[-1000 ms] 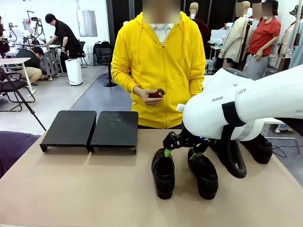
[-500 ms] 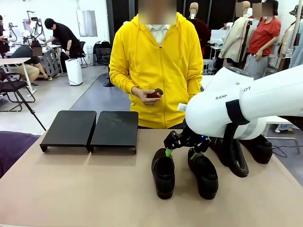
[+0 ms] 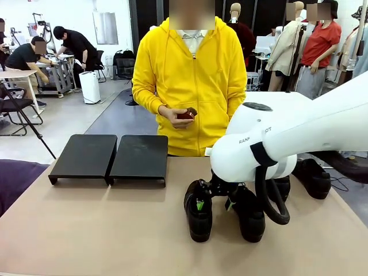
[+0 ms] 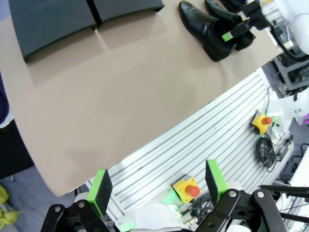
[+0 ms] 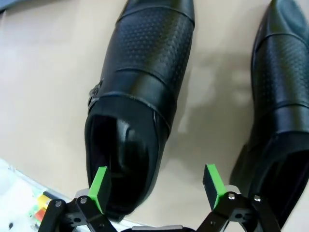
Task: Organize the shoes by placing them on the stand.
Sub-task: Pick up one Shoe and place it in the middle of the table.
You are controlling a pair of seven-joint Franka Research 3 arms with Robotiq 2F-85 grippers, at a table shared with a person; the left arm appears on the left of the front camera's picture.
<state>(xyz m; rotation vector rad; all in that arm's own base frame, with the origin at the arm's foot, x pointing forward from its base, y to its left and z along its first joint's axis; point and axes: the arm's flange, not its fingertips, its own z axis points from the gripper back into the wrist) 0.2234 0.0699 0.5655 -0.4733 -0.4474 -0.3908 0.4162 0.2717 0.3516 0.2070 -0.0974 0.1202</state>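
Note:
Two black shoes lie side by side mid-table, toes away from me: the left shoe (image 3: 199, 214) (image 5: 140, 87) and the right shoe (image 3: 250, 217) (image 5: 282, 96). My right gripper (image 3: 214, 202) (image 5: 156, 186) stands open low over the left shoe's heel, one pad over its opening and the other over the bare gap between the pair. Two more shoes (image 3: 313, 176) sit at the far right, partly hidden behind the arm. The black stand (image 3: 109, 156) (image 4: 82, 14) has both trays bare. My left gripper (image 4: 157, 186) hangs open off the table's near edge, holding nothing.
A person in a yellow hoodie stands at the far side, holding a small dark red object in one hand (image 3: 185, 114). The tan table (image 3: 103, 230) is bare between stand and shoes. Below its near edge lie white slats and a yellow box with a red button (image 4: 186, 189).
My right arm has dropped lower and shifted left, bringing its open gripper down to the left shoe's heel. The shoes and stand have not moved.

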